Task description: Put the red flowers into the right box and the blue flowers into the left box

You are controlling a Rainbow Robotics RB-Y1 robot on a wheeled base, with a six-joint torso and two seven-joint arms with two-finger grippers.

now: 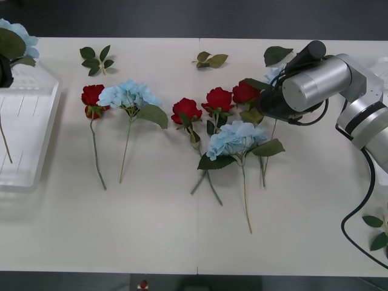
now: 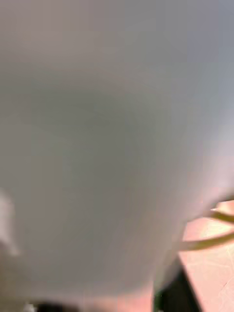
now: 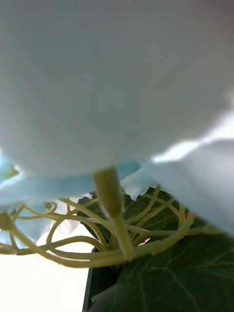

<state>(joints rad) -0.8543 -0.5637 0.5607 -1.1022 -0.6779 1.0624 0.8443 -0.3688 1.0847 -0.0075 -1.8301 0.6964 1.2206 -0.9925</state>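
Several red flowers lie on the table: one point(image 1: 93, 97) at the left, and three point(image 1: 186, 109) point(image 1: 218, 98) point(image 1: 245, 92) in the middle. Blue flowers point(image 1: 127, 94) point(image 1: 235, 138) lie among them. My left gripper point(image 1: 3, 71) holds a blue flower point(image 1: 15, 36) over the left box point(image 1: 30, 163), its stem hanging down. The left wrist view shows that bloom's point(image 3: 117, 87) underside from very close. My right gripper point(image 1: 271, 100) is low by the rightmost rose, over another blue flower point(image 1: 276, 73) whose pale petals point(image 2: 107, 146) blur the right wrist view. The right box is hidden.
Loose leaf sprigs lie at the back of the table point(image 1: 96, 59) point(image 1: 209, 59) point(image 1: 276, 54) and at the right edge point(image 1: 377, 230). A black cable point(image 1: 357, 212) loops down beside the right arm. The table's front half is mostly bare white.
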